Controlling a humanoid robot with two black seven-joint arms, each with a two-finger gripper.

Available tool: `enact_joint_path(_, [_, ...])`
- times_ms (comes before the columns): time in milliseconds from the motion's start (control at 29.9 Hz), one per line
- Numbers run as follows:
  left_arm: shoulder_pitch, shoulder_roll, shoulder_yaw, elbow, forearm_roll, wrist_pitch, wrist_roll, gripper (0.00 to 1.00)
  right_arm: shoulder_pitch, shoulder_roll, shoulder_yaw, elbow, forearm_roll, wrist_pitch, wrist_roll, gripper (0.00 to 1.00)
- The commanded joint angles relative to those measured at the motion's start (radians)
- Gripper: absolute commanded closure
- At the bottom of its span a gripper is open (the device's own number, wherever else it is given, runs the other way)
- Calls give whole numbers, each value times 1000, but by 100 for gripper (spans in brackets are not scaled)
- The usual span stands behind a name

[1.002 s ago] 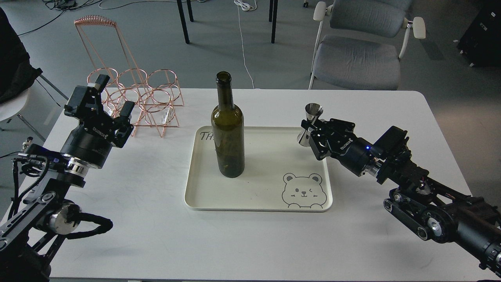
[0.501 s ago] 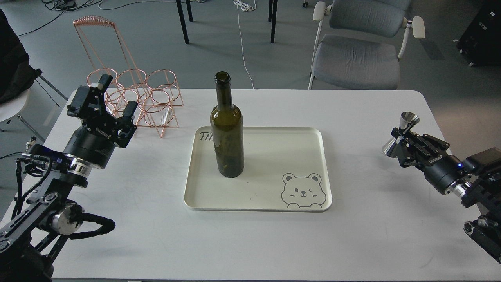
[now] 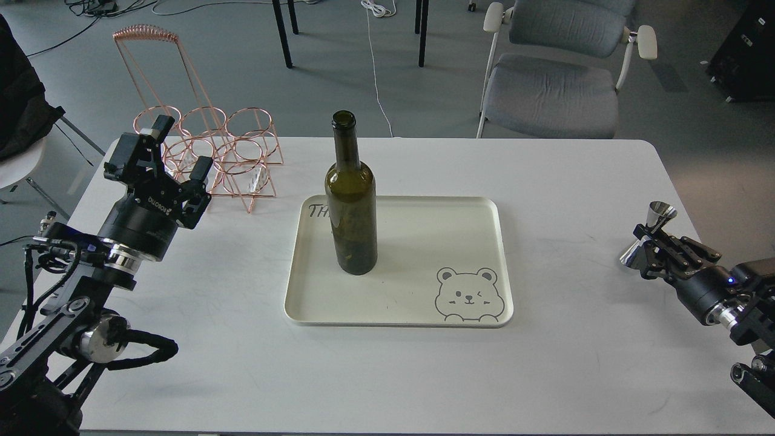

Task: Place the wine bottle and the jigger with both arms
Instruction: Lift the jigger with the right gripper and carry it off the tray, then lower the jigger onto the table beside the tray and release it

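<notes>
The jigger (image 3: 646, 237) sits between the jaws of the right gripper (image 3: 649, 245), which are closed on its narrow waist. It hangs over the right side of the desk (image 3: 575, 181), at about 3 o'clock from the tray (image 3: 490, 266) and well apart from it. Its long axis is tilted, with the open upper cup leaning toward 1 o'clock and the lower cone toward 7 o'clock. I cannot tell if the lower cone touches the desk. It is a small shiny steel piece in hourglass shape, with bright reflections on both cones.

The wine bottle (image 3: 350, 200) stands upright in the left half of the tray, its long axis vertical. It is dark olive-green glass with a long narrow neck, an open mouth and no label. It looks empty.

The left gripper (image 3: 174, 151) hovers at about 9 o'clock from the bottle, in front of the copper wire rack (image 3: 242, 151). Its jaws are spread wide and hold nothing. This arm is clearly the nearer 1 to the bottle.

In my judgement the coming move depends on the jigger. It needs to be turned upright before the jaws release it, otherwise it may tip over.
</notes>
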Motion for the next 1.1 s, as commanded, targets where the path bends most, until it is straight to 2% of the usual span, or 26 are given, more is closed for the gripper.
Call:
enact_joint_path(0, [0,1,0,0,0,0,0,2,7,17,-1,-2,0,0,0,77])
enact_joint_path(568, [-2,1,-2,-1,0,0,0,2,59,31,-84,-1,0,0,0,69])
enact_joint_path(635, [-2,1,-2,-1,0,0,0,2,59,26,-84,1,0,0,0,63])
enact_joint_path(802, [-2,1,-2,-1,0,0,0,2,59,19,-87,13,0,0,0,30])
enact_joint_path(936, [-2,1,-2,-1,0,-1,0,2,56,10,-116,21,3,0,0,20])
enact_joint_path(1069, [-2,1,-2,-1,0,-1,0,2,47,-67,-150,51,6,0,0,16])
